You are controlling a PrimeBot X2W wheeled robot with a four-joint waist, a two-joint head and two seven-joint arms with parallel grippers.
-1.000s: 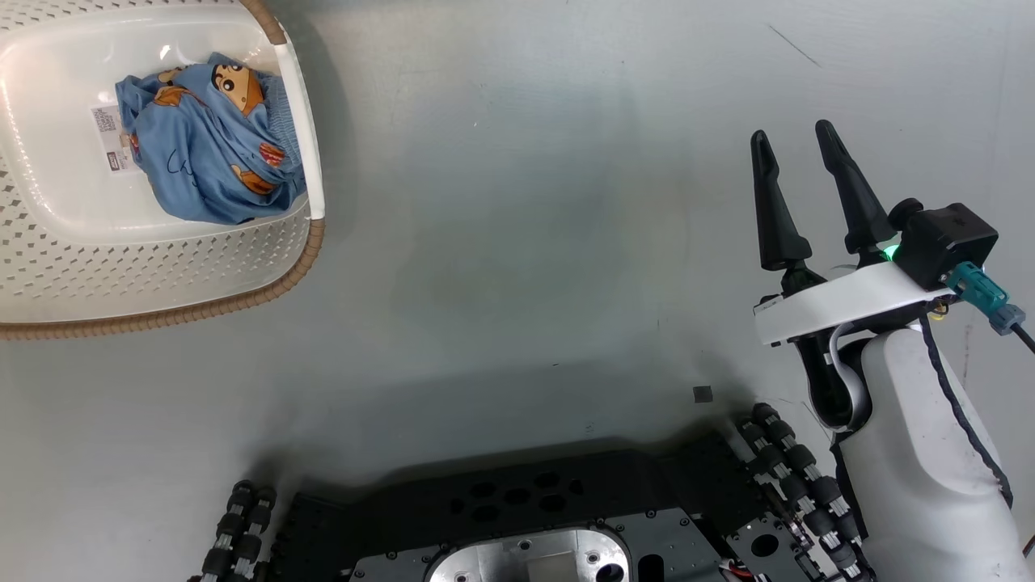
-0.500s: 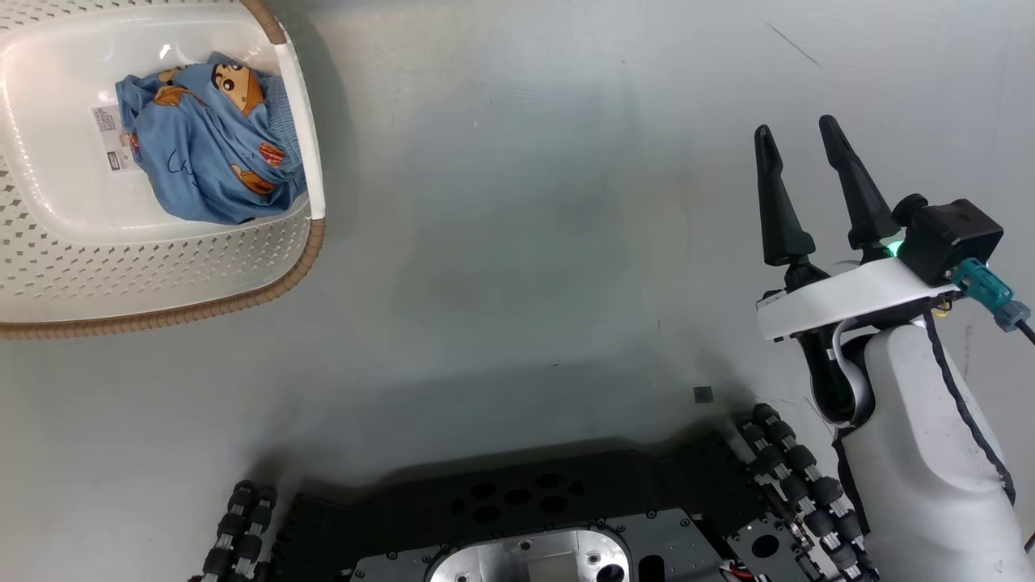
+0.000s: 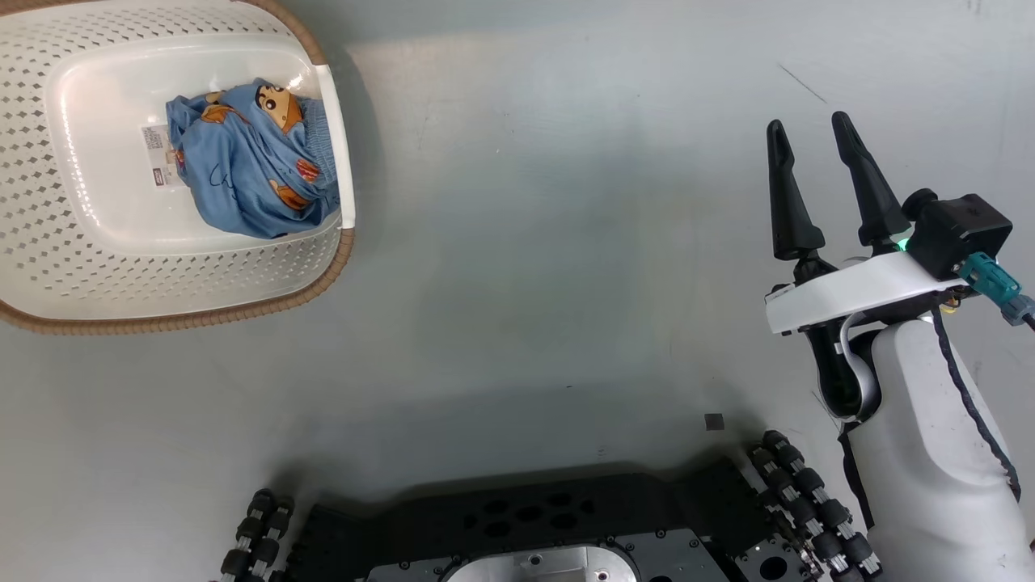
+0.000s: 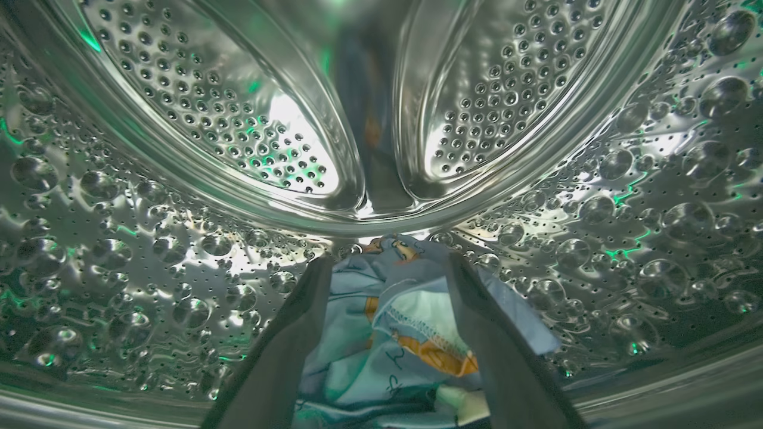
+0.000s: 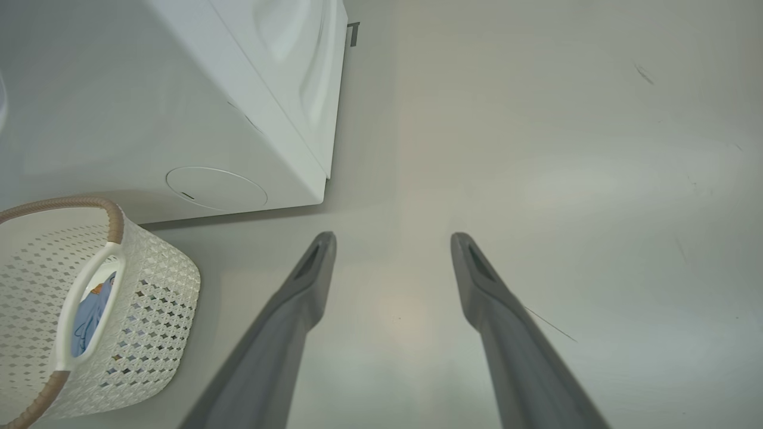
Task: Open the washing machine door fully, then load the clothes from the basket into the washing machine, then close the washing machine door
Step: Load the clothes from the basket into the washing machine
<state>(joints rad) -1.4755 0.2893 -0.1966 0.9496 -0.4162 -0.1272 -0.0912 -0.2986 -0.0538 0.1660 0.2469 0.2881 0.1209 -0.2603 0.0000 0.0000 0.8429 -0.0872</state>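
**Entry: laundry load, part-way through by my reckoning**

- **Left gripper** (image 4: 387,260): inside the steel drum (image 4: 179,250) of the washing machine, fingers wide apart. One light blue garment (image 4: 405,322) lies on the drum floor between them. Nothing looks pinched, so I judge this gripper empty.
- **Right gripper** (image 3: 808,121): fingers spread and empty, hanging over bare floor (image 3: 566,242), well apart from the basket.
- **Basket** (image 3: 48,267): on the floor just before the washing machine (image 5: 119,119), near its round service flap (image 5: 216,187). More clothes (image 3: 251,178) sit bundled at the bottom, against the handle side.

**Handling note (opinion)**
- Draw the left arm straight back along the line of its fingers, lifted a touch, so no hem snags a fingertip and trails out over the drum's front lip.
- Keep the fingers spread until they are clear of the drum.
- Then come down on the basket bundle from above and grip mid-heap, deep enough to lift it in one go.
- Shutting the door waits until the basket is emptied.

**Markings**
- A label sticker (image 3: 158,153) is on the basket base, its print too small to read.
- A cartoon face (image 3: 275,101) is printed on the fabric, with no legible wording.
- No brand name can be read on the machine's white panels.
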